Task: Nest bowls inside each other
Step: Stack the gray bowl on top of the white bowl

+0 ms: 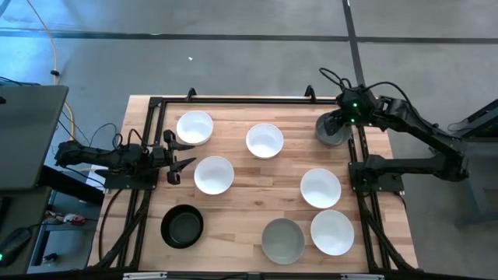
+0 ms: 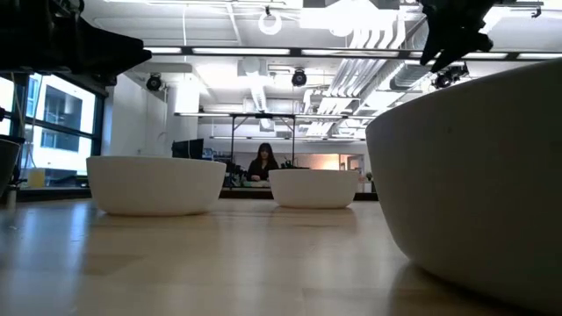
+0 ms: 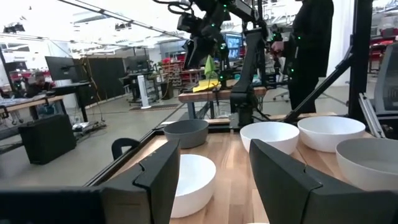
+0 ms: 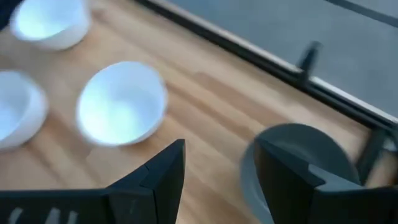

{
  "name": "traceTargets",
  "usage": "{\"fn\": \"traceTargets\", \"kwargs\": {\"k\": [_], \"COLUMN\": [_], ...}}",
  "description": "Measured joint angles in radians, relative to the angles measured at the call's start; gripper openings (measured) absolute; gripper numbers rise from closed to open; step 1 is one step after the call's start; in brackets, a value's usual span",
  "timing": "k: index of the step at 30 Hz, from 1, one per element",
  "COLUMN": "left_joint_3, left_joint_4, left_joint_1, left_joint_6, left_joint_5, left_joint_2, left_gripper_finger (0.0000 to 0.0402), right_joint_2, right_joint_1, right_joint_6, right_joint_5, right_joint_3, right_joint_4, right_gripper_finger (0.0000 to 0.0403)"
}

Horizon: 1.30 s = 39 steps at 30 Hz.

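Note:
Eight bowls stand apart on their bases on the wooden table (image 1: 257, 206): white ones (image 1: 194, 127), (image 1: 264, 140), (image 1: 214, 174), (image 1: 320, 187), (image 1: 332, 232), a grey one (image 1: 282, 240), a black one (image 1: 182, 226) and a dark grey one (image 1: 333, 128) at the far right. My right gripper (image 4: 217, 180) hangs open above that dark grey bowl (image 4: 298, 168), tipped down and touching nothing. At the table's left edge my left gripper (image 1: 173, 159) is open and level, just left of a white bowl.
A black frame (image 1: 233, 99) runs along the table's far edge and down both sides. In the low view a person (image 2: 262, 163) sits far behind the table. Bare wood lies between the bowls in the table's middle.

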Motion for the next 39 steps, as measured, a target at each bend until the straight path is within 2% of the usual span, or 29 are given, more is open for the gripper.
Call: {"fn": "traceTargets", "kwargs": {"k": [4,7,12,17,23,27,30,35,39], "left_joint_3": [0.000,0.000,0.000,0.000,0.000,0.000,0.000,0.000,0.000], "left_joint_4": [0.000,0.000,0.000,0.000,-0.012,-0.023,-0.022,-0.023,-0.024], "left_joint_1": [0.000,0.000,0.000,0.000,0.000,0.000,0.000,0.000,0.000], "left_joint_6": [0.000,-0.015,-0.038,-0.061,-0.061,-0.064,-0.064,-0.086,-0.106], "left_joint_5": [0.000,0.000,0.000,0.000,0.000,-0.001,-0.001,-0.008,-0.009], "left_joint_2": [0.000,0.000,0.000,0.000,0.000,0.000,0.000,0.000,0.000], "left_gripper_finger": [0.0182,0.0182,0.0182,0.0182,0.0182,0.0182,0.0182,0.0182,0.0182], "right_joint_2": [0.004,0.021,0.075,0.158,0.292,0.343,0.351,0.353,0.380], "right_joint_1": [-0.065,-0.134,-0.239,-0.312,-0.371,-0.366,-0.355,-0.364,-0.381], "right_joint_6": [0.132,0.194,0.196,0.061,-0.361,-0.407,-0.360,-0.123,-0.076], "right_joint_5": [0.099,0.129,0.150,0.129,0.080,0.127,0.142,0.121,0.079], "right_joint_3": [0.000,0.000,0.000,0.000,0.000,0.000,0.000,0.001,0.001], "right_joint_4": [-0.112,-0.235,-0.312,-0.278,-0.216,-0.269,-0.257,-0.172,-0.211], "right_gripper_finger": [0.0183,0.0183,0.0183,0.0183,0.0183,0.0183,0.0183,0.0183,0.0183]}}
